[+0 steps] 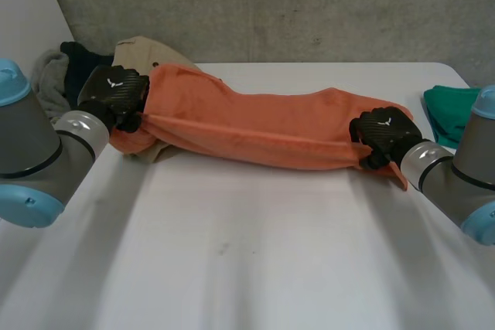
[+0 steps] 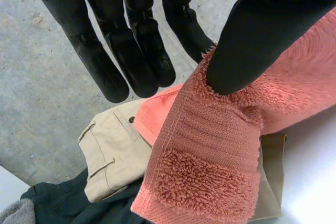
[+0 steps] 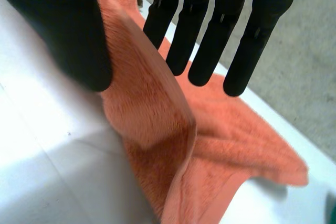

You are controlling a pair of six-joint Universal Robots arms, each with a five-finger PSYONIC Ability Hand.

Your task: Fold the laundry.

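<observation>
An orange towel (image 1: 263, 125) lies stretched in a long bunched band across the far half of the white table (image 1: 247, 260). My left hand (image 1: 114, 92) holds its left end well above the table; in the left wrist view the thumb (image 2: 252, 40) pinches the towel's hemmed edge (image 2: 210, 156) while the fingers (image 2: 131, 51) stay straight. My right hand (image 1: 387, 133) is at the towel's right end. There the towel (image 3: 152, 114) rises in a fold between the thumb (image 3: 68, 30) and the straight, spread fingers (image 3: 210, 40), which do not close on it.
A pile of clothes sits at the back left behind my left hand: beige trousers (image 1: 139, 50), a dark garment (image 1: 77, 59) and a grey one (image 1: 48, 79). A green cloth (image 1: 452, 110) lies at the table's right edge. A concrete wall runs behind.
</observation>
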